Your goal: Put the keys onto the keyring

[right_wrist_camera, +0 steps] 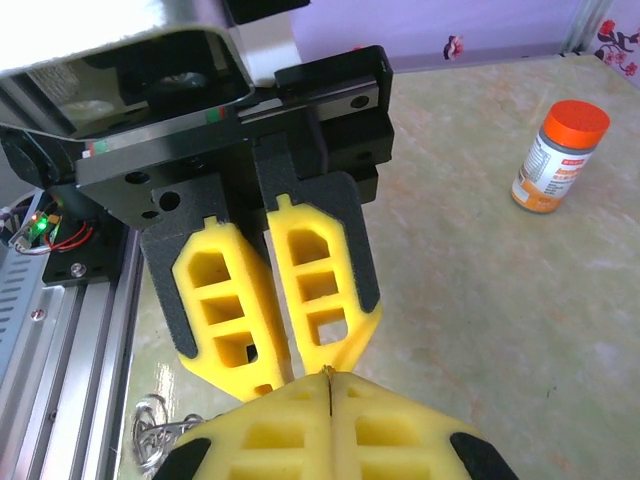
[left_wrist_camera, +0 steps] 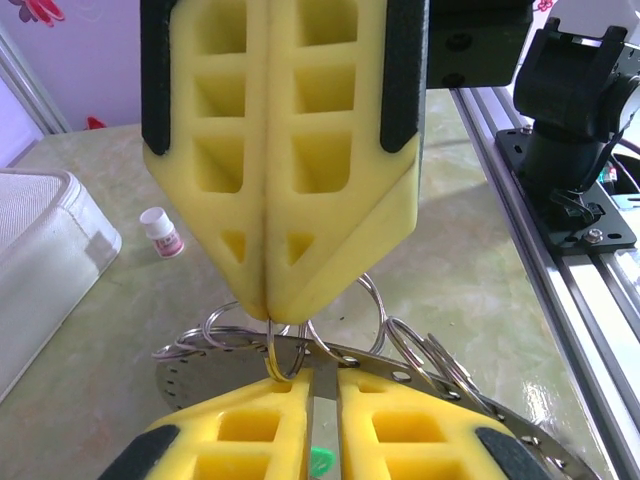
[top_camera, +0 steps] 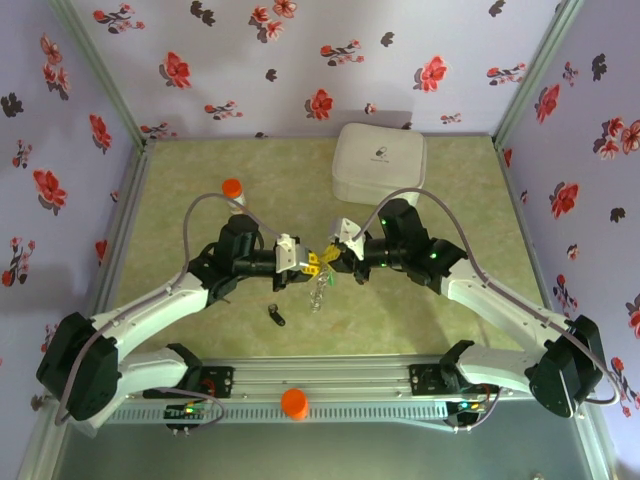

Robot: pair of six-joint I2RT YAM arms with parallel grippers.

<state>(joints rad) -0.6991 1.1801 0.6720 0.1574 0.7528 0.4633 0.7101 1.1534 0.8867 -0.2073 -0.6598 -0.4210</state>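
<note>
Keyring [left_wrist_camera: 195, 378] hangs over bench [top_camera: 430, 320] centre, between claw tips. Left claw [left_wrist_camera: 322, 388] at 6 o'clock, nearly together, at keyring's metal strip. Right claw [left_wrist_camera: 268, 310] at 12 pinches a ring loop. Hold right steady, ease key's hole onto loop slowly. Black key [top_camera: 279, 315] lies at 7.

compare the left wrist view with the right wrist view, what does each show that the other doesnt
Left wrist, not right wrist: the white box, a small white-capped bottle standing beside it, and a green plastic bit seen between the left hand's fingers.
Right wrist, not left wrist: the orange-capped bottle, standing upright.
Both: the two yellow-fingered hands meeting tip to tip, the right hand with its fingers pressed together, metal rings beneath them, and the rail.
</note>
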